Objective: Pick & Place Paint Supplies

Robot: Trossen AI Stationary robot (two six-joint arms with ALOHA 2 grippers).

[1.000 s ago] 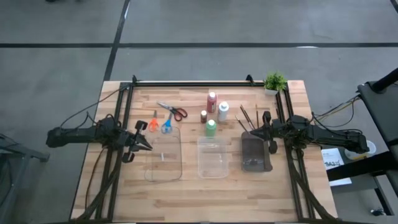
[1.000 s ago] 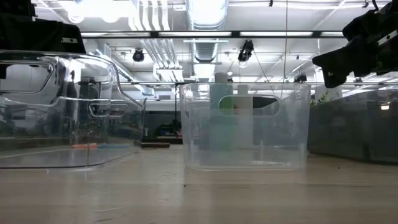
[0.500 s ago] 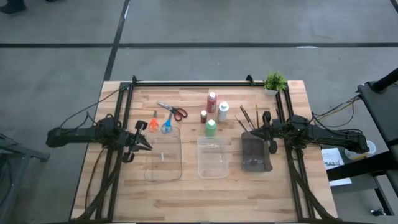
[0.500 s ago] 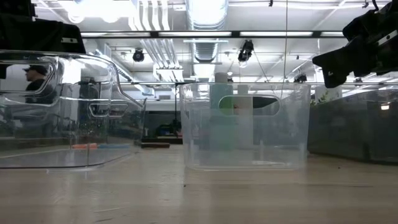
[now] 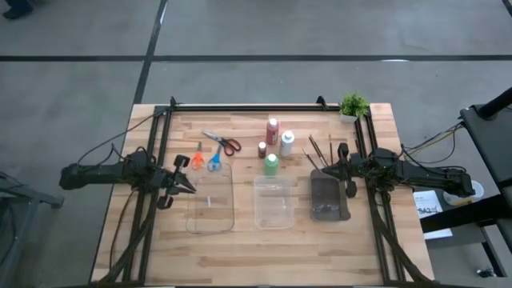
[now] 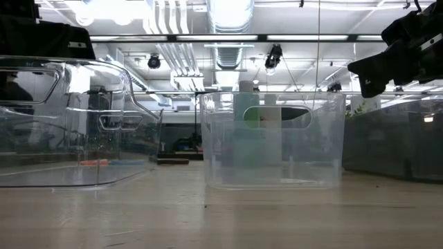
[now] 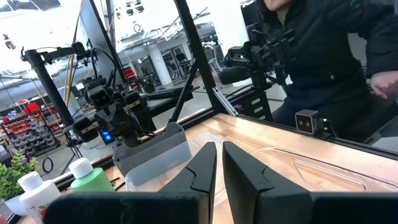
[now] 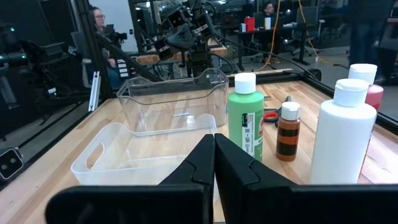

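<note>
While nothing has shifted over the last second, my left end effector point(image 5: 190, 189) hangs nearly closed and empty by the clear tray point(image 5: 211, 202), my right end effector point(image 5: 323, 169) shut; the green paint bottle point(image 5: 271, 164) stands mid-table, unpicked

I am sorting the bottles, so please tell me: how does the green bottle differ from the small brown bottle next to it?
The green bottle is taller and wider than the brown bottle. The green bottle is bright green with a printed label; the brown bottle is amber brown, its label hard to see. In the high view the green bottle stands nearer the middle clear tray. Both stand upright with white caps.
</note>
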